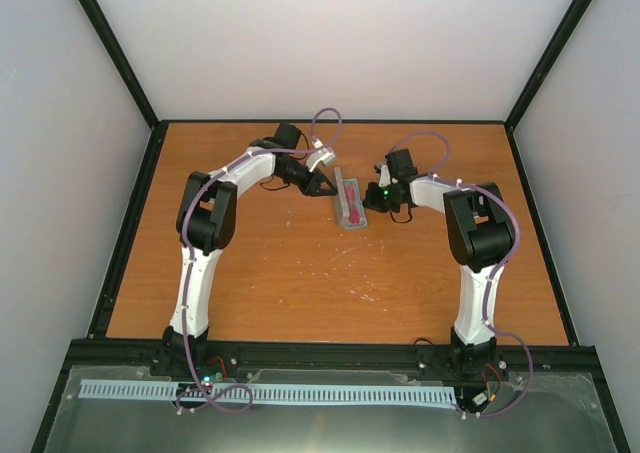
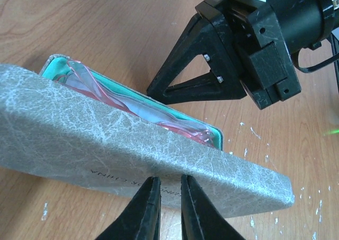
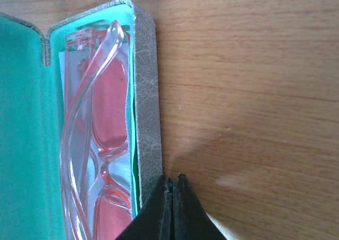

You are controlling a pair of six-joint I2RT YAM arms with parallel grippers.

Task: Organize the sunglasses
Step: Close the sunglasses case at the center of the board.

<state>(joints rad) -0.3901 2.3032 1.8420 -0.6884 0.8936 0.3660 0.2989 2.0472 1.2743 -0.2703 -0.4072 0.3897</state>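
Note:
The grey case (image 1: 350,201) lies open mid-table, its green lining (image 3: 26,118) showing. The red-pink sunglasses (image 3: 108,107) lie folded inside it on a pale blue cloth (image 3: 121,168); one clear arm arches up over the lenses. My left gripper (image 2: 170,179) has its tips against the outer face of the raised lid (image 2: 106,139), its fingers a narrow gap apart with nothing between them. Over the lid's edge the sunglasses (image 2: 106,94) peek out. My right gripper (image 3: 173,179) is shut and empty, its tips touching the case's right wall (image 3: 145,91). It shows across the case in the left wrist view (image 2: 159,89).
The wooden table (image 1: 300,283) carries small white scuff marks. Black frame rails and white walls close it in at the back and both sides. Both arms reach in from the near edge and meet at the case.

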